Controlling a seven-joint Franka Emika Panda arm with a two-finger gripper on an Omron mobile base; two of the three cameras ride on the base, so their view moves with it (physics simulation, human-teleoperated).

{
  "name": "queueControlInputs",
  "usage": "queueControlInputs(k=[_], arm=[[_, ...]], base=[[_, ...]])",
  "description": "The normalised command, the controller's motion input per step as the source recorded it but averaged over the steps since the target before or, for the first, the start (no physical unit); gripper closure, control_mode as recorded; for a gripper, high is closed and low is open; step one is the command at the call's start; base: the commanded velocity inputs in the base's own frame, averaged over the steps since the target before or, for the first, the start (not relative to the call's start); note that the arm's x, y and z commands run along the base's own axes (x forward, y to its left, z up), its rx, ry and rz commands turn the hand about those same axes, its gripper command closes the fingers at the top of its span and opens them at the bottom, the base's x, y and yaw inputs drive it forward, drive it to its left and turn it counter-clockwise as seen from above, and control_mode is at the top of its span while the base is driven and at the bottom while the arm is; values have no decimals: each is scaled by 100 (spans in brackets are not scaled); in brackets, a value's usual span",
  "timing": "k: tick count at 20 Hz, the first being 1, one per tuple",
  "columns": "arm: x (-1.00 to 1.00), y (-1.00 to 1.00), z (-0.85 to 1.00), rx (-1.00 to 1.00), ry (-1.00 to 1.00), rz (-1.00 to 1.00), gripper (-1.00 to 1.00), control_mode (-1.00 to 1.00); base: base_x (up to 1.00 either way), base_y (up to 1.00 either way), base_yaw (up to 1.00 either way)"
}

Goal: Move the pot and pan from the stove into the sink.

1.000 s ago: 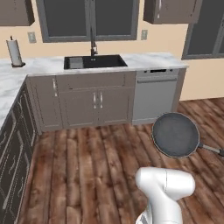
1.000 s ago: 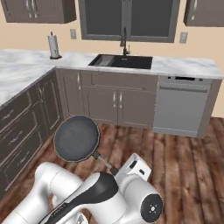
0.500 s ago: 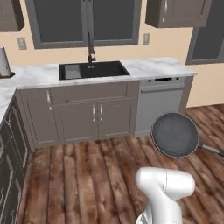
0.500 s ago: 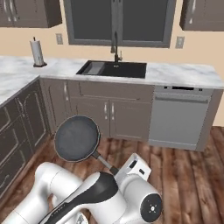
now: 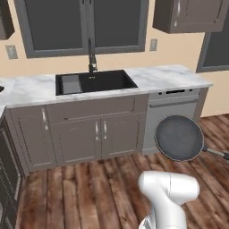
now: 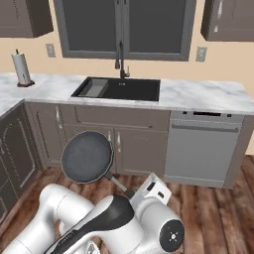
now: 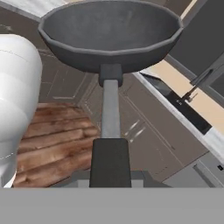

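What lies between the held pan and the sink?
In the left base view, between the pan and the sink lie open air, the cabinet fronts and the marble counter edge; nothing else blocks the way.

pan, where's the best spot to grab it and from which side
Grip the pan by its long thin handle, near the far end, coming in along the handle's line from behind. The bowl is wide and round, too broad for narrow jaws, while the handle is slim and straight. The gripper is shut on that end, holding the pan in the air before the sink.
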Motion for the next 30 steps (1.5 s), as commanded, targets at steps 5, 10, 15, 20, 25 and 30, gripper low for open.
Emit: queueControlInputs(k=[5, 10, 15, 20, 25, 30], arm=[[0, 0, 0, 0, 0, 0, 100, 100], [0, 0, 0, 0, 0, 0, 100, 100], [0, 0, 0, 0, 0, 0, 100, 100], [0, 0, 0, 0, 0, 0, 100, 100], [0, 0, 0, 0, 0, 0, 100, 100], [0, 0, 0, 0, 0, 0, 100, 100]], base=[[79, 32, -6], [79, 32, -6], [75, 28, -5], [67, 25, -4], [63, 22, -3], [57, 21, -3]])
